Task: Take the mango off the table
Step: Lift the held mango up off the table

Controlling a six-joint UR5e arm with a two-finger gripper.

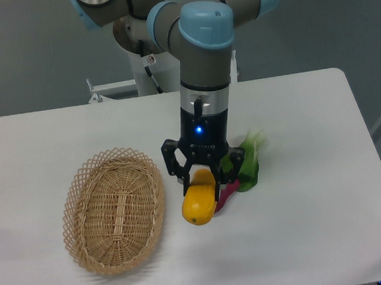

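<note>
From my console I saw the gripper point(201, 180) with its fingers point(172, 167) clamped on the upper end of the mango point(199, 204), which hung tilted beneath it, over the white desk point(315, 191) just right of the wicker basket point(113, 210). Its lower end was clear of the desk. A green leafy vegetable point(249, 164) and something magenta point(226, 195) lay just behind the fruit. I judged the pickup to be in the lifting step; the next move called for a straight, steady rise with the grip kept firm.
</note>
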